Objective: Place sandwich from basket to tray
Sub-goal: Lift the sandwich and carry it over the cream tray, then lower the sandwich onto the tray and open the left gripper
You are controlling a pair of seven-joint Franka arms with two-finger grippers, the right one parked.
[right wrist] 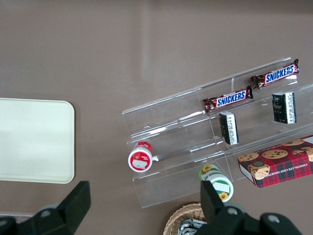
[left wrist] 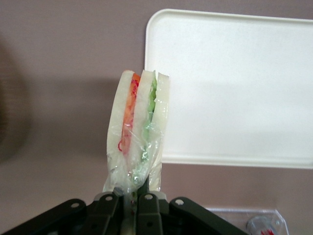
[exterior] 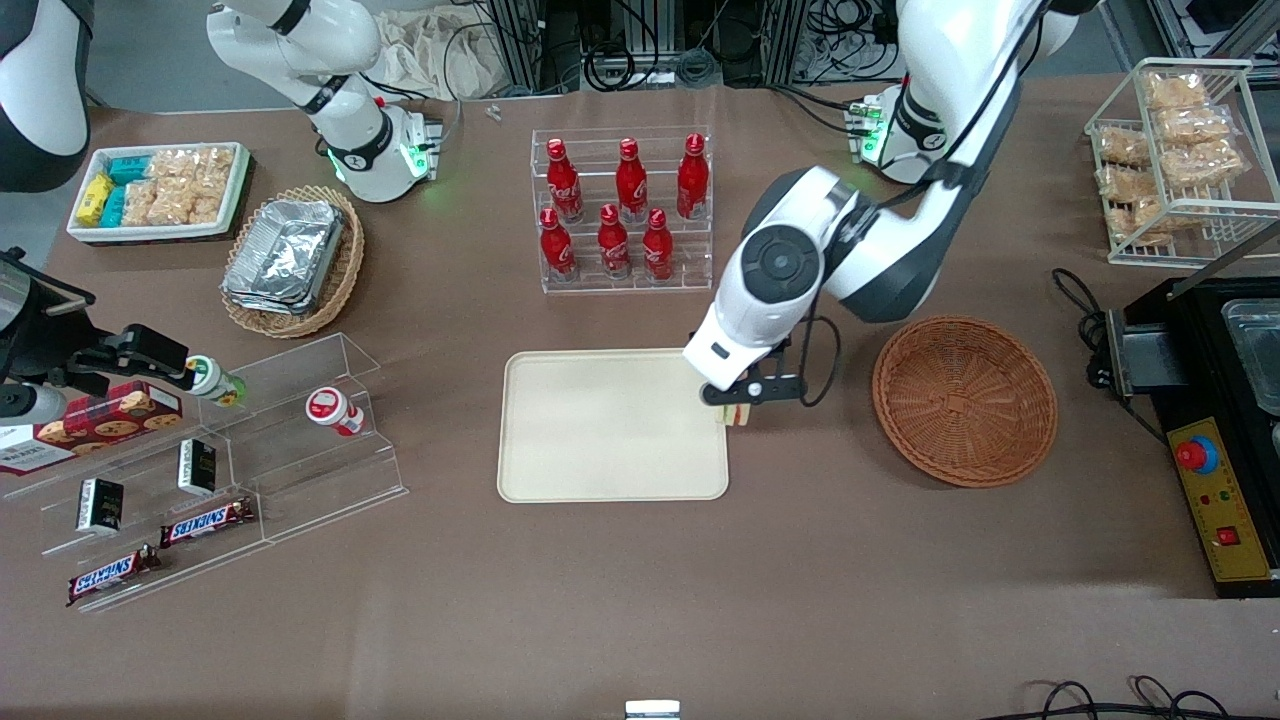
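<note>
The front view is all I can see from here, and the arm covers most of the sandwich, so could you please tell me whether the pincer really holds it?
Observer: Yes. In the left wrist view the pincer is shut on the wrapped end of the sandwich, which hangs above the table.
Operator: Thank you. Is it over the tray yet?
Observer: Only partly. That view shows the sandwich straddling the tray at its rim; the orange-filled half is over bare table.
Operator: Is the tray free where it will land?
Observer: Yes, the tray surface beside the sandwich looks bare there.
</note>
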